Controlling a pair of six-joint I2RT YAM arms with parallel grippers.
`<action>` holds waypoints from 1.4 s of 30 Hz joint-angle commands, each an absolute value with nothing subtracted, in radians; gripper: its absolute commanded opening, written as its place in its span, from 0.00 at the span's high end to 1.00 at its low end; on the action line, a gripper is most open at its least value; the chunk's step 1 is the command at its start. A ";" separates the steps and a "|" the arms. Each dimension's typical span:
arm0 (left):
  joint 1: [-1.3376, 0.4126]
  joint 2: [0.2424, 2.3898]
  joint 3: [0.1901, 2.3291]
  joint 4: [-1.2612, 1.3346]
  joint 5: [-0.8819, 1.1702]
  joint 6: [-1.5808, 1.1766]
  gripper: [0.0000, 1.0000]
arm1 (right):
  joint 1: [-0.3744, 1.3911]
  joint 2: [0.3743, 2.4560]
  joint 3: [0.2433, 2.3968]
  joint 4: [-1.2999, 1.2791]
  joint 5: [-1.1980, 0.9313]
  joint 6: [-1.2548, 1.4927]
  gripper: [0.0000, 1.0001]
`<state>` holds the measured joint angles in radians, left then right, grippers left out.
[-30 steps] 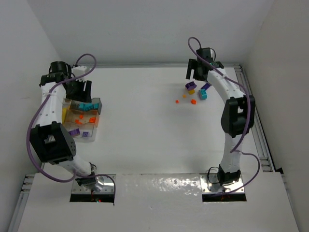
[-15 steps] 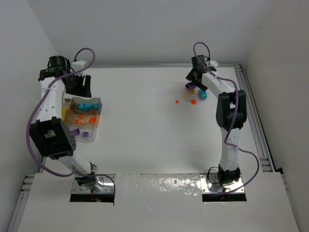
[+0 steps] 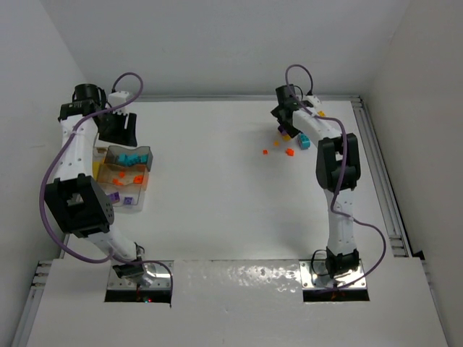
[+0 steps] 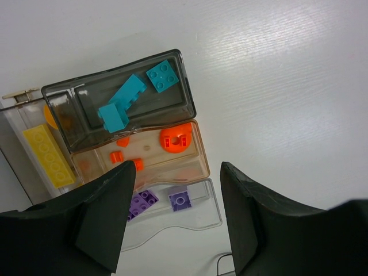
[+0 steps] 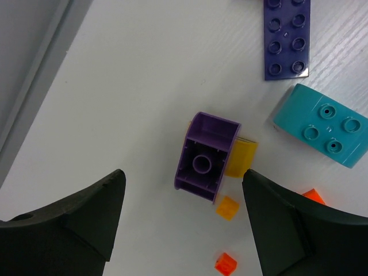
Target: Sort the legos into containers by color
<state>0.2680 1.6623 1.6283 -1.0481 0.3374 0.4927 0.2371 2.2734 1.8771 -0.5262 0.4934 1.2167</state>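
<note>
The clear divided tray (image 3: pixel 150 156) sits at the left. In the left wrist view its compartments (image 4: pixel 198 167) hold teal bricks (image 4: pixel 129 95), orange pieces (image 4: pixel 175 138), purple bricks (image 4: pixel 180 199) and a yellow brick (image 4: pixel 49 155). My left gripper (image 3: pixel 119 129) hovers open and empty above the tray (image 4: pixel 178 224). Loose legos lie at the back right. My right gripper (image 3: pixel 283 116) is open and empty above an overturned purple brick (image 5: pixel 207 158), with a yellow piece (image 5: pixel 241 156) against it, a teal brick (image 5: pixel 319 125), a dark purple plate (image 5: pixel 286 37) and small orange studs (image 5: pixel 225 264) nearby.
In the top view small orange pieces (image 3: pixel 265 152) lie left of the teal brick (image 3: pixel 303 142). A metal rail (image 3: pixel 376 152) runs along the table's right edge, and the back wall is close behind the right gripper.
My right wrist has swung left and turned over the loose bricks. My left gripper shifted slightly back from the tray, then stayed still.
</note>
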 commanded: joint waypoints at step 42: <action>0.008 1.137 1.106 -0.399 0.973 0.963 0.25 | 0.663 1.828 1.453 0.405 -0.560 0.747 1.00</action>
<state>0.0120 1.2114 1.1191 -0.6464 0.9432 1.0412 0.6796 1.8469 1.4525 0.2989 -0.5858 0.6975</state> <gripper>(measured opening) 0.760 0.373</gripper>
